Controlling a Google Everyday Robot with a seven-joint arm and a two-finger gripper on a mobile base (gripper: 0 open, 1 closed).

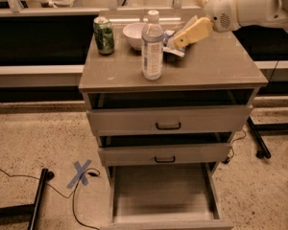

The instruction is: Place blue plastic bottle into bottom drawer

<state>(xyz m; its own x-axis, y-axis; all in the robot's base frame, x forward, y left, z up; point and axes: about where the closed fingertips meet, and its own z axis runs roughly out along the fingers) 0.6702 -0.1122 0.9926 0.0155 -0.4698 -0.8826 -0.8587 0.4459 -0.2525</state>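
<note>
The blue plastic bottle stands upright near the front middle of the grey cabinet top; it is clear and bluish with a white cap and a white label. My gripper, yellow-tipped on a white arm, hovers over the back right of the top. It points left toward the bottle, a short way to the bottle's right, and is not touching it. The bottom drawer is pulled out wide below, and its flat grey floor is bare.
A green soda can and a white bowl stand behind the bottle. A blue snack bag lies partly behind my gripper. Both upper drawers are slightly open. A blue tape X, cables and a black stand leg are on the floor.
</note>
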